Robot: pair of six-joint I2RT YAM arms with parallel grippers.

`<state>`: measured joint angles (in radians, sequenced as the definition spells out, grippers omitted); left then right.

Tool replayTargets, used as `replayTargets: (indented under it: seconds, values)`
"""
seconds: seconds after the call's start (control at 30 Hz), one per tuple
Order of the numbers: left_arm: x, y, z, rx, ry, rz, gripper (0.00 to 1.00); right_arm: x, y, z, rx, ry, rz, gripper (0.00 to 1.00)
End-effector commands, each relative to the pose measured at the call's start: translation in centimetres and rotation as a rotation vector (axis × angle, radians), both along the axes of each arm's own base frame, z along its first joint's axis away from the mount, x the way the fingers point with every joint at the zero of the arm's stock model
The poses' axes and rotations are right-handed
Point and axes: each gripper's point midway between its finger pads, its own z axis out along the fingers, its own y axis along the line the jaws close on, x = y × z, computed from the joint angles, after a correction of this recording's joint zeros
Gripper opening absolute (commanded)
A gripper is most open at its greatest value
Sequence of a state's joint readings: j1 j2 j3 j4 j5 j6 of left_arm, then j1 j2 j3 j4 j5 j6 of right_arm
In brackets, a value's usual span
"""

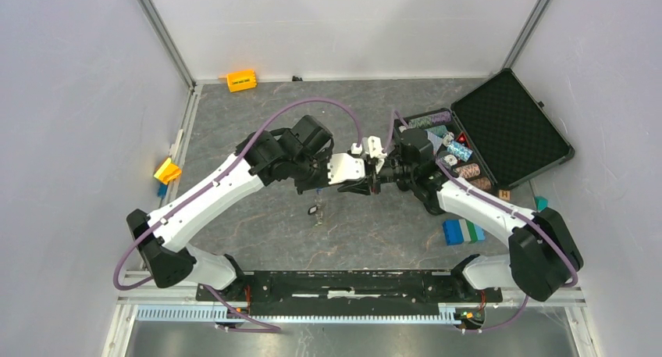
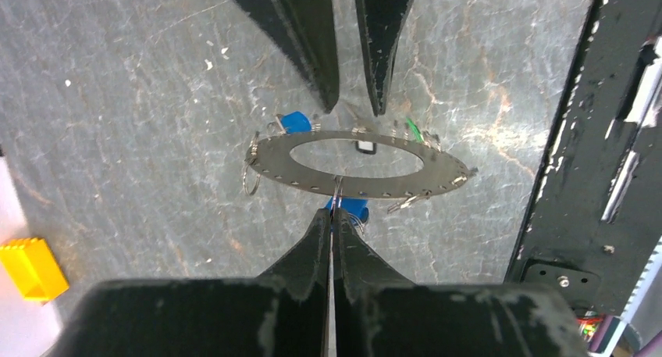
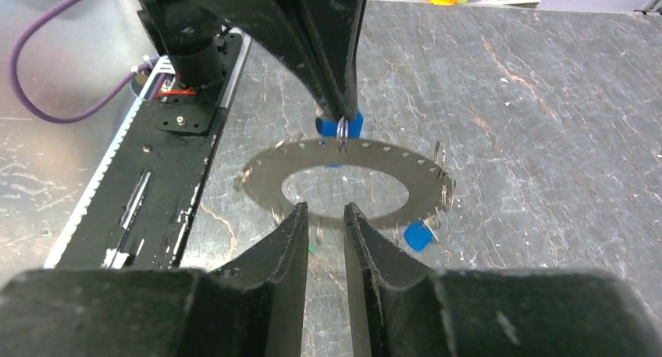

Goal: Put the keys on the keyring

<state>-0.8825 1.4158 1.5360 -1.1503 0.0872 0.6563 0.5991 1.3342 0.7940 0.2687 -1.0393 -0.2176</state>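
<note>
The two arms are meeting nose to nose over the middle of the bench. The keyring is hanging in the air between them, standing steeply on edge with its broad face to the side. The left tool is pinching it, jaws pressed together on the rim nearest that arm, just where a small wire loop is threading through the edge. Some keys are already dangling from the rim. One is showing a blue tag, and another on the far side is showing a green tag.

The right tool is sitting at the opposite rim, straight across the hole from its partner. Its jaws are standing a little apart with the ring's edge just at their tips. I am not making out anything caught between them, so to my eye it is gripping nothing.

What matters, I am thinking, is the loose key with the dark tag. It is lying on the bench down under the left wrist, toward the robot's base from the ring. The left tool is hovering nearer to it but is busy carrying the ring. That is leaving the right tool as the one likely to take the ring and free the left.
</note>
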Motion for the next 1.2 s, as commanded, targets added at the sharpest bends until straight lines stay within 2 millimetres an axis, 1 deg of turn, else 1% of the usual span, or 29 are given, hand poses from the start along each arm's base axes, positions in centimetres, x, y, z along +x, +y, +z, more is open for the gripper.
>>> replayTargets:
  seconds: [0.0,0.07,0.23,0.5,0.63,0.83,1.17]
  values:
    - [-1.0,-1.8,1.4,-0.151,0.008,-0.015,0.02,-0.6,0.2,3.1,0.117,-0.011,0.025,0.29]
    - [-1.4,-2.2,1.3,-0.178,0.024,-0.031,0.02,-0.7,0.5,3.4,0.138,0.029,0.029,0.3]
    - [-1.7,-2.8,0.9,-0.204,0.044,-0.035,0.02,-1.1,0.8,3.8,0.174,0.083,0.047,0.31]
    - [-1.6,-3.1,1.0,-0.217,0.047,-0.03,0.02,-1.4,1.5,2.6,0.146,0.109,0.057,0.32]
    - [-1.5,-3.2,1.2,-0.221,0.044,-0.03,0.02,-1.2,1.8,2.1,0.124,0.106,0.055,0.31]
    - [-1.6,-3.2,1.0,-0.219,0.052,-0.031,0.02,-1.0,2.1,1.7,0.101,0.096,0.046,0.25]
    - [-1.6,-3.3,0.6,-0.211,0.066,-0.026,0.02,-0.8,2.4,1.6,0.091,0.097,0.04,0.24]
